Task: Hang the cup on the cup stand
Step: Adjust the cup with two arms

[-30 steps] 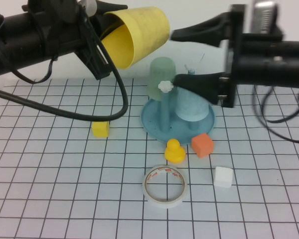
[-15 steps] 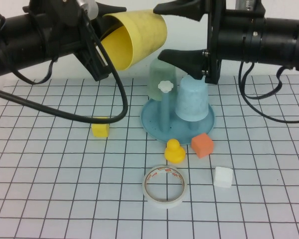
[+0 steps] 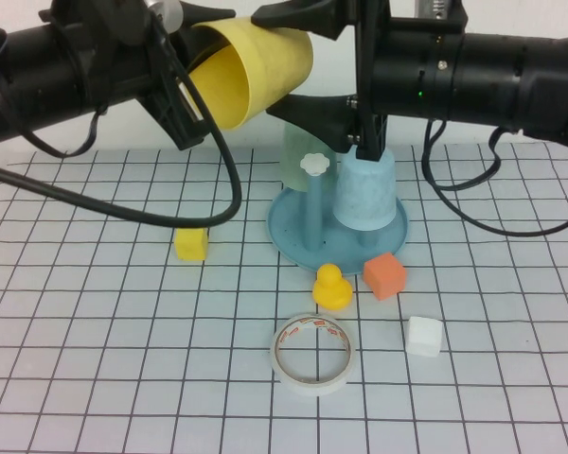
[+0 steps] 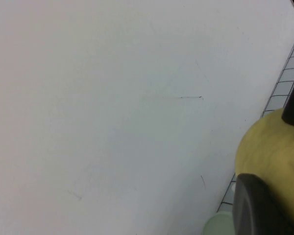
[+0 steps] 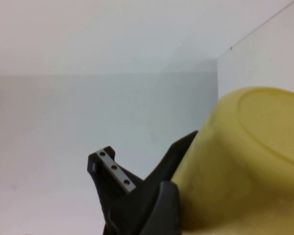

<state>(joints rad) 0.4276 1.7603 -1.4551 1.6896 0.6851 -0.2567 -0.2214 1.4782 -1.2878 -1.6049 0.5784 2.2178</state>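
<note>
The yellow cup (image 3: 260,71) is held on its side high above the table's far edge, mouth facing down-left. My left gripper (image 3: 197,64) is shut on its rim. My right gripper (image 3: 268,61) is open, one finger above and one below the cup's closed end. The cup fills part of the left wrist view (image 4: 272,147) and the right wrist view (image 5: 245,161). The blue-teal cup stand (image 3: 298,236) with a white flower knob (image 3: 313,163) stands below, with a pale green cup (image 3: 296,151) and a light blue cup (image 3: 364,194) upside down on it.
In front of the stand lie a yellow duck (image 3: 331,287), an orange cube (image 3: 385,275), a white cube (image 3: 424,336) and a tape roll (image 3: 312,353). A yellow cube (image 3: 191,244) sits to the left. The left arm's cable loops down over the table.
My right gripper has moved left from above the stand until its open fingers bracket the cup's closed end. The left gripper and cup have hardly moved.
</note>
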